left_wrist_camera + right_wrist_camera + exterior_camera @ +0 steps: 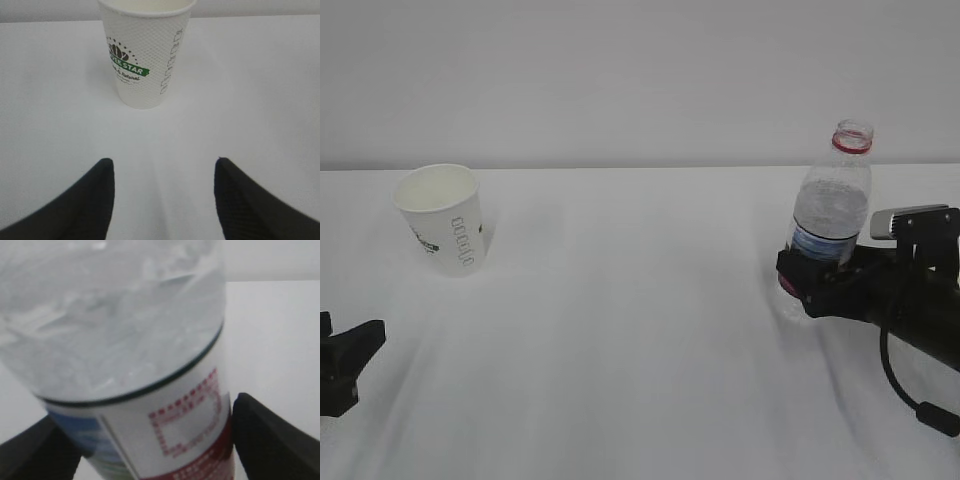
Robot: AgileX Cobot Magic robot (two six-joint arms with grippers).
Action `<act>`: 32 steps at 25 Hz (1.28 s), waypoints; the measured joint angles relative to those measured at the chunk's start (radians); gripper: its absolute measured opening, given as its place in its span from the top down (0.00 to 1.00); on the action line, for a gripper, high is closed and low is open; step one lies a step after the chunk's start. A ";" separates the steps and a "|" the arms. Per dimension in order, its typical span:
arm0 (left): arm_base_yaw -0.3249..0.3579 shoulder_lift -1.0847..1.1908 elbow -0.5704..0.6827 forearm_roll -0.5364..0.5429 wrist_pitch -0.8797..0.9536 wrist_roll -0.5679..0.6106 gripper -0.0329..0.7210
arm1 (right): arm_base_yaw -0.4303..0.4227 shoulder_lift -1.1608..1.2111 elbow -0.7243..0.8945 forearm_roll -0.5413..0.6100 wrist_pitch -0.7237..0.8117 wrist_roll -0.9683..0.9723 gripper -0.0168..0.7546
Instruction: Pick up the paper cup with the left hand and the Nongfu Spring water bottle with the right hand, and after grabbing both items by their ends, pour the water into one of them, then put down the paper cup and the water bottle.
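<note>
The paper cup (440, 215) stands upright on the white table at the far left, and in the left wrist view the paper cup (145, 55) is ahead of my fingers with its green logo facing me. My left gripper (345, 332) (162, 167) is open and empty, well short of the cup. The Nongfu Spring water bottle (832, 205) (130, 340) stands upright and capless at the right. My right gripper (810, 275) (147, 410) is open with a finger on each side of the bottle's labelled lower part. I can make out the water in the bottle, but I cannot make out whether there is any in the cup.
The white table (640, 330) stretches between cup and bottle, with a pale wall behind. The right arm's black cable (900, 385) hangs near the table's front right.
</note>
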 joint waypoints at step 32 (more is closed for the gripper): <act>0.000 0.000 0.000 0.004 0.000 0.000 0.35 | 0.000 0.002 -0.033 -0.026 0.000 0.000 0.34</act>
